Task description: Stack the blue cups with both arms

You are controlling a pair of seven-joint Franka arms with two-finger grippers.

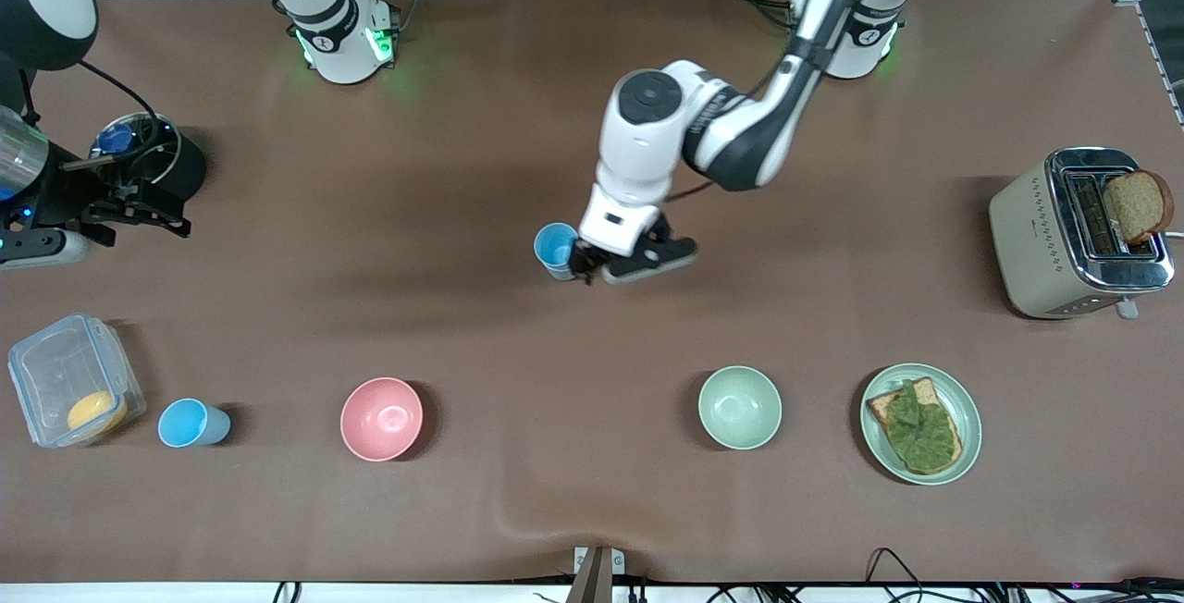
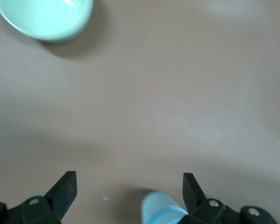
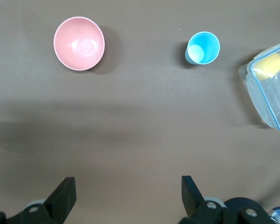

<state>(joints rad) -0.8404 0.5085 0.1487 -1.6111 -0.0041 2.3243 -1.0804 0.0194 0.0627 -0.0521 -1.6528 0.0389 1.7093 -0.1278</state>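
Observation:
One blue cup (image 1: 556, 250) stands upright at the table's middle. My left gripper (image 1: 597, 263) is open right beside it. In the left wrist view the cup (image 2: 161, 212) shows close to one of the fingers (image 2: 191, 191) of my left gripper (image 2: 129, 191), inside the gap and not gripped. A second blue cup (image 1: 192, 423) stands near the front camera toward the right arm's end, between the clear box and the pink bowl; it also shows in the right wrist view (image 3: 203, 47). My right gripper (image 1: 139, 207) is open and empty, up in the air; its own view shows it (image 3: 128, 196) over bare table.
A pink bowl (image 1: 381, 418) and a pale green bowl (image 1: 739, 407) stand in the row nearest the front camera. A clear lidded box (image 1: 72, 390) holds something yellow. A plate with toast (image 1: 920, 423) and a toaster (image 1: 1078, 233) are toward the left arm's end.

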